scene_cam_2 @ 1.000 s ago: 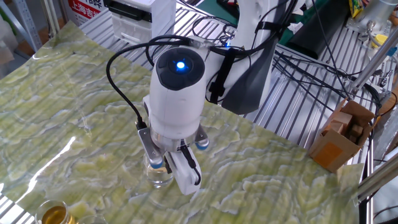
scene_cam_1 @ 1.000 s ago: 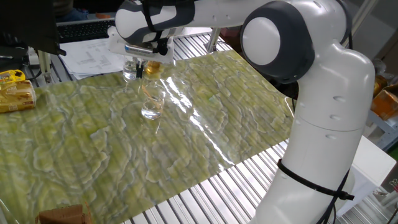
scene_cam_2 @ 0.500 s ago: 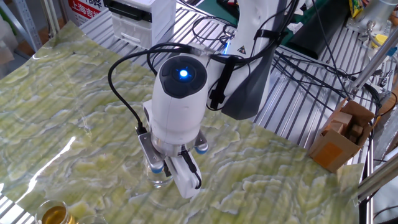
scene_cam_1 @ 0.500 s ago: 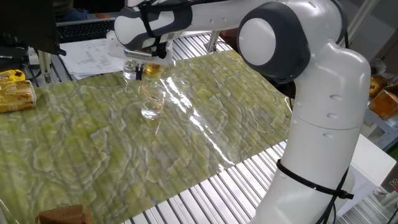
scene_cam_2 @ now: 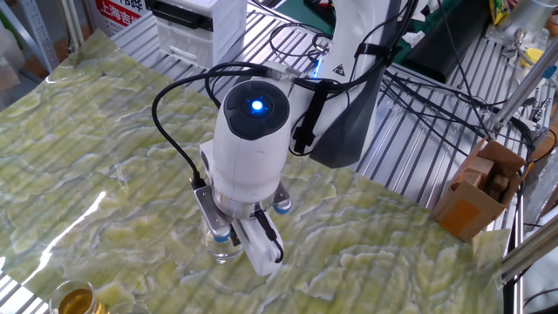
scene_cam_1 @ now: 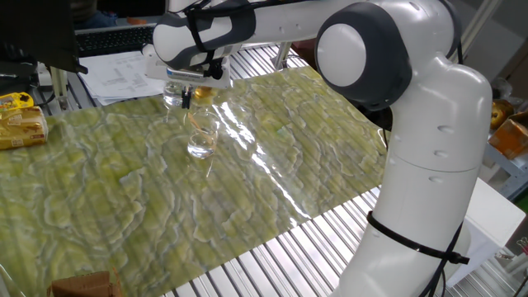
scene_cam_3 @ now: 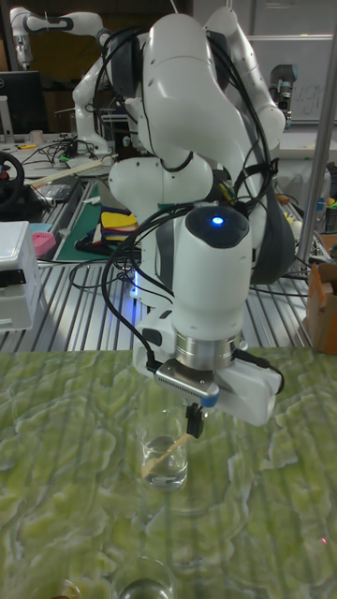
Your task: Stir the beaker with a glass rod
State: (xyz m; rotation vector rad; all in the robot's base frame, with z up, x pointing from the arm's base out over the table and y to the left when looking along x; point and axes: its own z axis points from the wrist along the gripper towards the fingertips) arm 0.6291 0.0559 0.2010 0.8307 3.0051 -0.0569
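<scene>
Stirring step: two-finger gripper pinched shut on thin pale wooden stick, slanting into small clear cylindrical beaker (contents unclear). Next: gentle circles, clear of walls.

**Glass, gloss and ribbed metal**

The beaker is clear, colourless glass, smooth and faintly shining at the rim. The wooden stick inside it looks pale. Under them lies a green-yellow marbled sheet, glossy enough to throw white glare. The table beneath is ribbed bare metal, dull silver. The arm's shell is smooth white plastic with a soft sheen, its joints matt dark grey. A cardboard box looks matt brown.
</scene>
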